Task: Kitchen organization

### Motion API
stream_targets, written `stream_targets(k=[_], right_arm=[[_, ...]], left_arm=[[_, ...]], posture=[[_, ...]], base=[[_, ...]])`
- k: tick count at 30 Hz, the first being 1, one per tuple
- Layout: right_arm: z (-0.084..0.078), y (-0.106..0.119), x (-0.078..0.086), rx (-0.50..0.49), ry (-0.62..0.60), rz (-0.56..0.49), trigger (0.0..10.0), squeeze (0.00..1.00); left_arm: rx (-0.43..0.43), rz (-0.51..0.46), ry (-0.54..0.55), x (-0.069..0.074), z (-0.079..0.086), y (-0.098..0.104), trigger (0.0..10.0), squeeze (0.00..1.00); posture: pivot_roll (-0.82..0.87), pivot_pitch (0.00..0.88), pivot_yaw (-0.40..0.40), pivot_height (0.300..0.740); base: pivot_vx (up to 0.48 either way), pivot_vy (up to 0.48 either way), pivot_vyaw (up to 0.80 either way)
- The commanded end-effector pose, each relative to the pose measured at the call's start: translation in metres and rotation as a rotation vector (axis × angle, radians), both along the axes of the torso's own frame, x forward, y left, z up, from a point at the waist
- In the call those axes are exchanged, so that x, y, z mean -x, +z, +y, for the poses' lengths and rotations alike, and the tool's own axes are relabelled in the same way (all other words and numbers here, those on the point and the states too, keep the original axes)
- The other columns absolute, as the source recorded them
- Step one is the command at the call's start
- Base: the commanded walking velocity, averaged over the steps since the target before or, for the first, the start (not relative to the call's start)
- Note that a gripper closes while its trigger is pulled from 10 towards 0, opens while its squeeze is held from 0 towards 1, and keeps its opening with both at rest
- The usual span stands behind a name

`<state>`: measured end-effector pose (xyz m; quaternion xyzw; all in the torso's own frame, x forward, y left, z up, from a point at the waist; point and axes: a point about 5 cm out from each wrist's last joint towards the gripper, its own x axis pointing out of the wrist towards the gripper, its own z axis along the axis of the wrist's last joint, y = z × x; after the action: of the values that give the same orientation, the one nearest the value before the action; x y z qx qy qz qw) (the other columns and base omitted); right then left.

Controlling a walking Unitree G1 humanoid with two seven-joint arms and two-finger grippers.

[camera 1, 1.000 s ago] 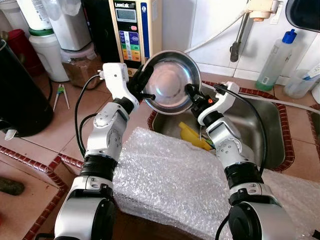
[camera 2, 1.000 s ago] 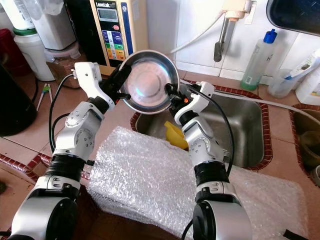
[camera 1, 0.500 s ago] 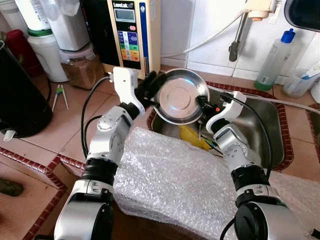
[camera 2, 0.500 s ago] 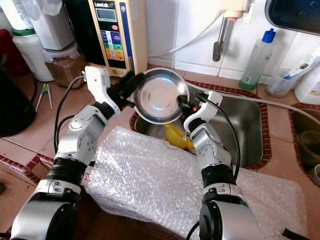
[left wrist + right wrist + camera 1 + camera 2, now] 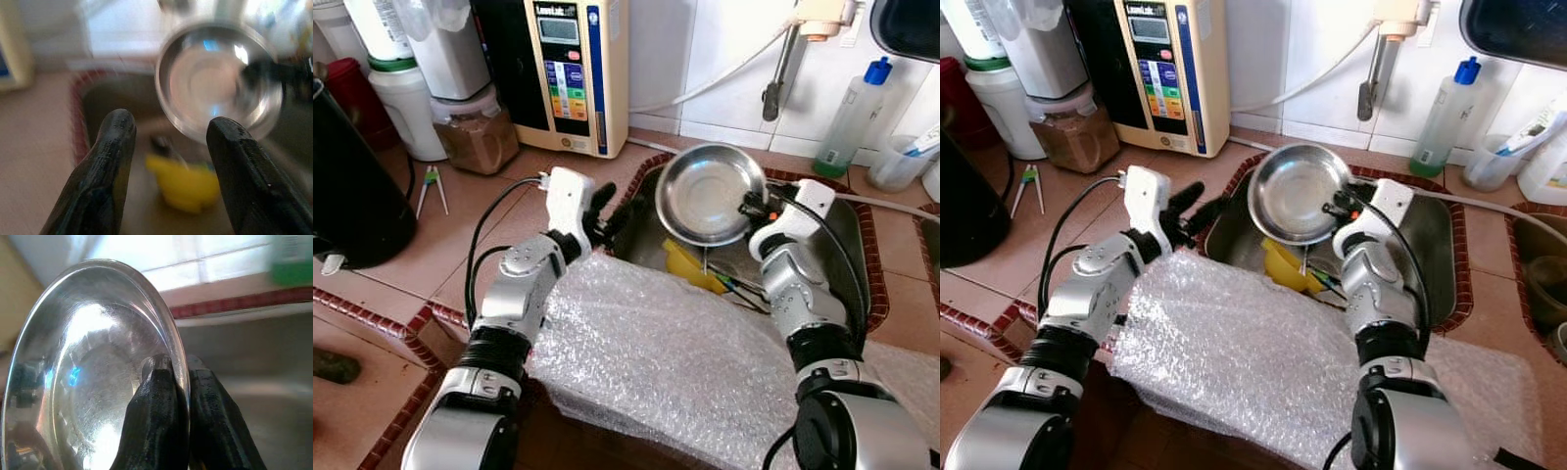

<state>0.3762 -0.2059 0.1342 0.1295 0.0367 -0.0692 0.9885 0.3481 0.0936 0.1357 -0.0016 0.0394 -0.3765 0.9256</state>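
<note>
Your right tool (image 5: 751,206) is clamped on the rim of the bowl (image 5: 705,192), one finger inside the wall and one outside, as the right wrist view shows plainly. The bowl hangs tilted over the sink (image 5: 842,257), its open face turned toward you and up, with the pinch at about 3 o'clock on its rim. Below it in the sink lies a yellow thing (image 5: 690,266) I cannot identify, with some utensils beside it.

Your left tool (image 5: 604,211) is off the bowl, its fingers (image 5: 110,161) apart and holding nothing, at 9 o'clock of the bowl over the sink's near-left corner.

Judge the bowl as thin steel: light, stiff, and not fragile, but smooth and likely wet, so slippery. A one-point pinch on the rim lets it swing about the fingers, and a quick wrist turn could twist it loose; it would clatter, not break. Move slowly and keep the rim vertical between the fingers. If you want a firmer hold, bring the left tool to the opposite rim, at about 9 o'clock, and pinch the wall there too, not the curved bottom, where fingers would slide.

The bubble wrap (image 5: 675,362) lies on the desk (image 5: 401,294) at 6 o'clock of the sink; it is soft and may shift under the bowl.
</note>
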Motion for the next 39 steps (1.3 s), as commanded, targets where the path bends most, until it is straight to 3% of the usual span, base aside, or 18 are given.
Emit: stream_targets(k=[1, 4, 11, 12, 13, 14, 15, 33, 36, 39], right_arm=[[-0.004, -0.01, 0.004, 0.028, -0.02, 0.045, 0.0, 0.0], [-0.015, -0.03, 0.012, 0.047, -0.071, 0.148, 0.0, 0.0], [-0.024, -0.049, 0.022, 0.059, -0.117, 0.246, 0.0, 0.0], [-0.023, -0.051, 0.022, 0.058, -0.113, 0.251, 2.7, 1.0], [-0.023, -0.051, 0.022, 0.058, -0.113, 0.251, 2.7, 1.0], [-0.022, -0.052, 0.023, 0.058, -0.108, 0.256, 6.7, 1.0], [-0.021, -0.053, 0.023, 0.066, -0.102, 0.262, 10.0, 1.0], [-0.015, -0.055, 0.022, 0.063, -0.073, 0.258, 10.0, 1.0], [-0.01, -0.049, 0.019, 0.089, -0.044, 0.211, 10.0, 1.0], [-0.002, -0.031, 0.014, 0.179, 0.016, 0.072, 10.0, 1.0]], left_arm=[[-0.061, 0.01, -0.049, 0.003, -0.001, -0.004, 10.0, 1.0], [-0.115, 0.034, -0.078, 0.008, 0.0, -0.014, 10.0, 1.0], [-0.118, 0.027, -0.06, 0.007, 0.002, -0.014, 10.0, 1.0], [-0.119, 0.027, -0.061, 0.007, 0.003, -0.013, 10.0, 1.0], [-0.119, 0.027, -0.061, 0.007, 0.003, -0.013, 10.0, 1.0], [-0.122, 0.026, -0.062, 0.007, 0.003, -0.013, 10.0, 1.0], [-0.124, 0.023, -0.064, 0.007, 0.002, -0.012, 10.0, 1.0], [-0.142, 0.016, -0.051, 0.007, 0.002, -0.014, 10.0, 1.0], [-0.131, -0.011, -0.015, 0.005, 0.004, -0.01, 10.0, 1.0], [-0.073, -0.091, 0.095, -0.002, 0.011, 0.004, 10.0, 1.0]], posture=[[-0.04, 0.0, 0.051, 0.74], [-0.04, 0.0, 0.05, 0.74], [-0.04, 0.0, 0.049, 0.74], [-0.04, 0.0, 0.049, 0.74], [-0.04, 0.0, 0.049, 0.74], [-0.04, 0.0, 0.049, 0.74], [-0.04, 0.0, 0.05, 0.74], [-0.04, 0.0, 0.051, 0.74], [-0.04, 0.0, 0.051, 0.74], [-0.04, 0.0, 0.05, 0.74]], base=[[0.0, 0.0, 0.0], [0.0, 0.0, 0.0], [0.0, 0.0, 0.0], [0.0, 0.0, 0.0], [0.0, 0.0, 0.0], [0.0, 0.0, 0.0], [0.0, 0.0, 0.0], [0.0, 0.0, 0.0], [0.0, 0.0, 0.0], [0.0, 0.0, 0.0]])
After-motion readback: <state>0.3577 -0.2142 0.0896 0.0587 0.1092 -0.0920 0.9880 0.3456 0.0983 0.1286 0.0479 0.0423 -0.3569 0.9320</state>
